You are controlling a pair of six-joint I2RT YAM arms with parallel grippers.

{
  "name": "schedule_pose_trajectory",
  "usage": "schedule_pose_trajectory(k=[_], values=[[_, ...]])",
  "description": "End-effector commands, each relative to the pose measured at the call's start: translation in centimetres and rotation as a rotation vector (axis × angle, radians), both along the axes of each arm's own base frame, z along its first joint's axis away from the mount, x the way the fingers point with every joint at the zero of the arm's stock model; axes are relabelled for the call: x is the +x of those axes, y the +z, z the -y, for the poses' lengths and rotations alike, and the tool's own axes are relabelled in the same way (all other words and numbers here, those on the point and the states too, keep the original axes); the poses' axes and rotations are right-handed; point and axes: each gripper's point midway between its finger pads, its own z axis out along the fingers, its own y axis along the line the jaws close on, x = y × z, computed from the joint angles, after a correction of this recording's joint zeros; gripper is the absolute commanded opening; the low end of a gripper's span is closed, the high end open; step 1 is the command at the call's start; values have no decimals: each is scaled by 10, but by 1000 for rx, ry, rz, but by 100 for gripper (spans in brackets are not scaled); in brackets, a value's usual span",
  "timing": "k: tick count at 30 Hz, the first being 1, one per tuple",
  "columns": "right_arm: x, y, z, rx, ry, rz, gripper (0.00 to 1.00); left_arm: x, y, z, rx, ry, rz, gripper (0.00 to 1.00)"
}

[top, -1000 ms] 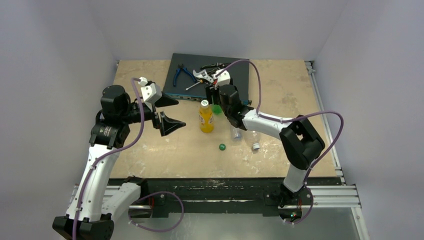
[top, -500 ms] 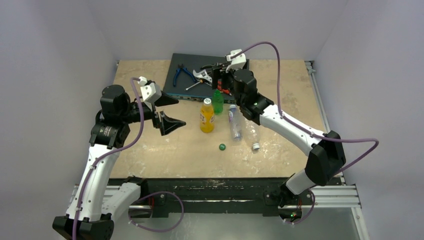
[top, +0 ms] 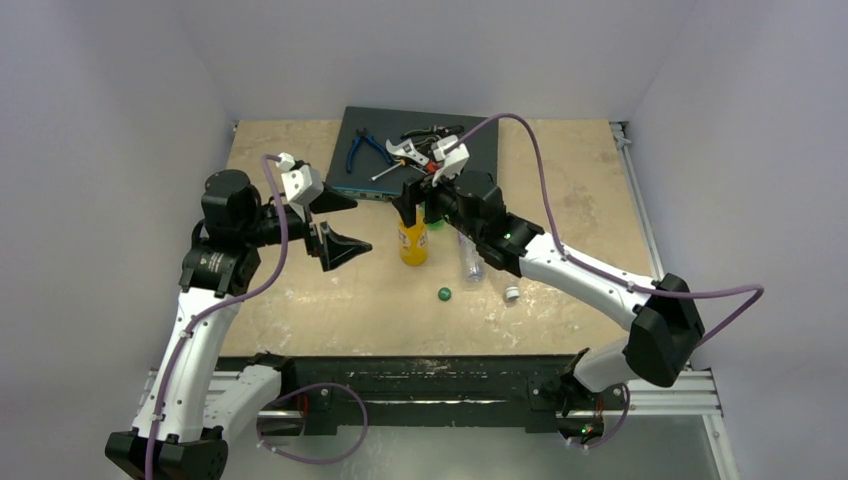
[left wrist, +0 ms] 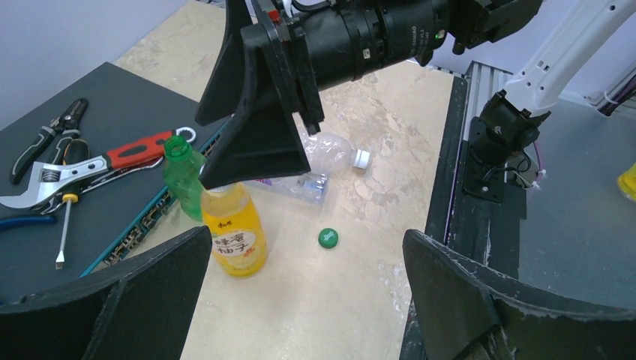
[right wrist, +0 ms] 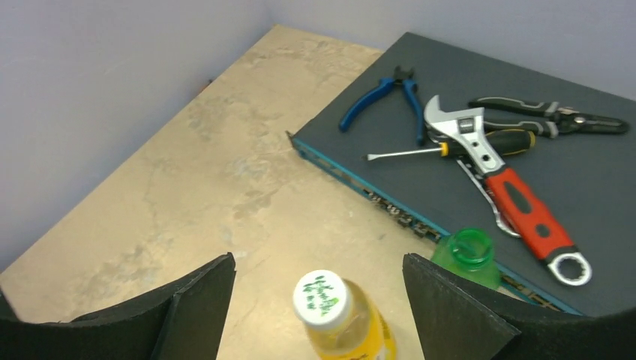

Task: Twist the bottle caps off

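One lid is already off (the green cap [left wrist: 328, 238] lies toward the bench's near edge). The orange bottle [left wrist: 234, 236], upright mid-bench just before the mat [right wrist: 465, 90], has its white cap [right wrist: 321, 294] on. Over it the right claw [top: 416, 205] hangs spread, a finger on each side, touching nothing. Toward the left edge the left claw [top: 345, 225] hovers, spread wide and empty. I'd pinch the bottle's body low with the left first. Then lower the right squarely, close on the rim and twist. The open green bottle [right wrist: 469, 255] just beside could tip.
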Motion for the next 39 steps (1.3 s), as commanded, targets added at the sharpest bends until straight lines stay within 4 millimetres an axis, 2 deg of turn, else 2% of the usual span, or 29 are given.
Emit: schedule_pose_trajectory(k=[1, 10, 14, 21, 27, 30, 32, 36, 39], values=[[-15, 10, -18, 31, 47, 4, 84, 1, 0, 0, 9, -1, 23, 100], [-14, -26, -18, -37, -6, -46, 77, -3, 1, -2, 22, 1, 42, 100], [-13, -31, -16, -45, -20, -46, 73, -4, 1, -2, 22, -2, 41, 100], [-8, -39, -21, -66, -20, -53, 54, -5, 1, -2, 24, -3, 45, 100], [-10, -47, -27, -84, 8, -81, 42, -4, -5, -3, 43, -12, 44, 100], [-19, -42, -26, -95, 11, -115, 31, 2, -10, -4, 65, 0, 44, 100], [-31, -32, -22, -67, 19, -129, 26, 3, -14, -6, 91, -1, 50, 100], [-66, 3, -13, 23, 7, -168, 18, 0, -25, -6, 94, -10, 20, 100], [-97, 11, -11, 10, 23, -221, 17, -3, -24, -3, 74, -25, -7, 100]])
